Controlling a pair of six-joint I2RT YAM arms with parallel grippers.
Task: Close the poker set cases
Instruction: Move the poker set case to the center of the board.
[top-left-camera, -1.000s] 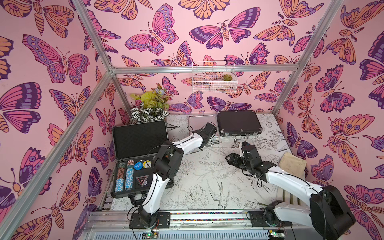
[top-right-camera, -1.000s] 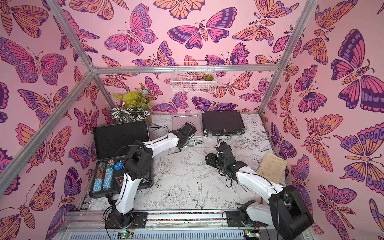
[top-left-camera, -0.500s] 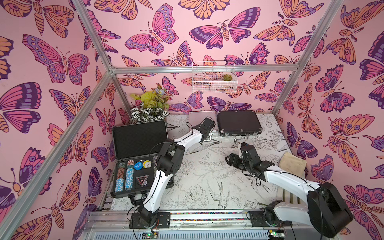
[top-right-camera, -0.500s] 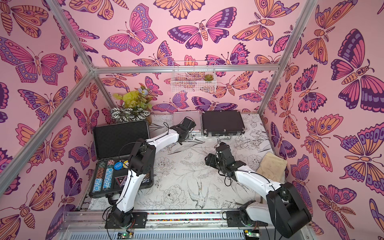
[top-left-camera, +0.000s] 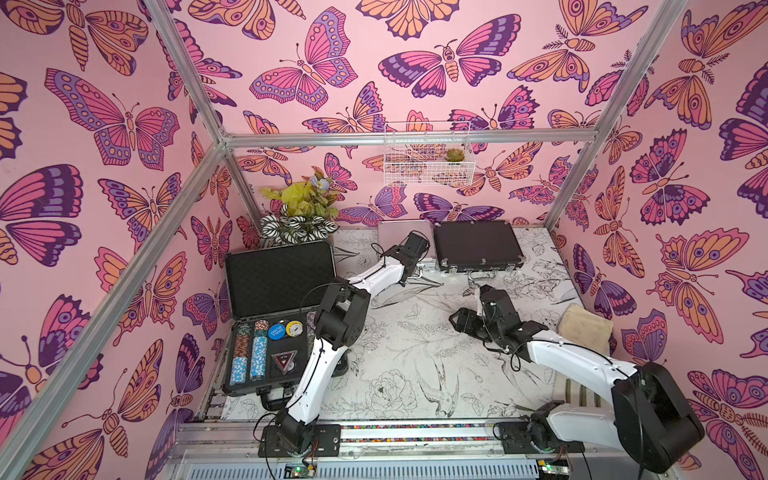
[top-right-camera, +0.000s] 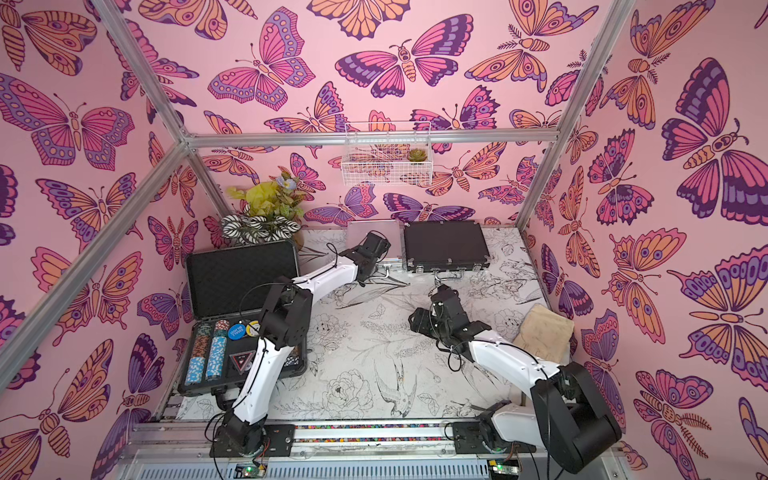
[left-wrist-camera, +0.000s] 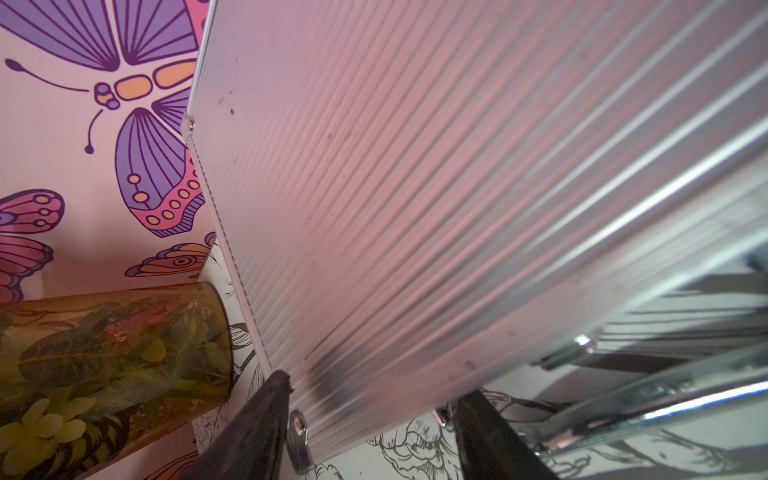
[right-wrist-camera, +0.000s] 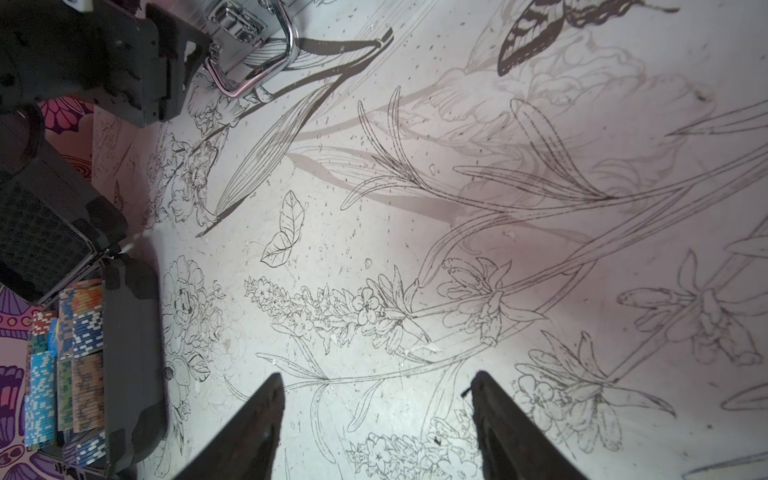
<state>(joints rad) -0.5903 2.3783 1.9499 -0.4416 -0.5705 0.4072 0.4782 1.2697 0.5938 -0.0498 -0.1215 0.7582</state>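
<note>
Both top views show the large black poker case (top-left-camera: 278, 278) (top-right-camera: 241, 282) open at the left, lid upright, coloured chips (top-left-camera: 249, 353) in its base. The medium black silver-trimmed case (top-left-camera: 476, 245) (top-right-camera: 444, 247) lies shut at the back. Beside it is the small silver case (top-left-camera: 401, 232) (top-right-camera: 368, 232). Its ribbed lid (left-wrist-camera: 415, 187) fills the left wrist view. My left gripper (top-left-camera: 417, 262) (left-wrist-camera: 378, 384) is at that case's front, open, with the lid's edge across the gap. My right gripper (top-left-camera: 457, 322) (right-wrist-camera: 376, 380) hangs open over the bare table, holding nothing.
A plant in a clear amber vase (top-left-camera: 299, 220) (left-wrist-camera: 112, 361) stands at the back left beside the silver case. A white wire basket (top-left-camera: 428, 160) hangs on the rear wall. A beige cloth (top-left-camera: 586, 330) lies at the right edge. The silver case's chrome handle (right-wrist-camera: 257, 79) points forward.
My left gripper has moved slightly towards the back over the silver case's front, and its jaws have spread wider. The right arm has hardly moved.
</note>
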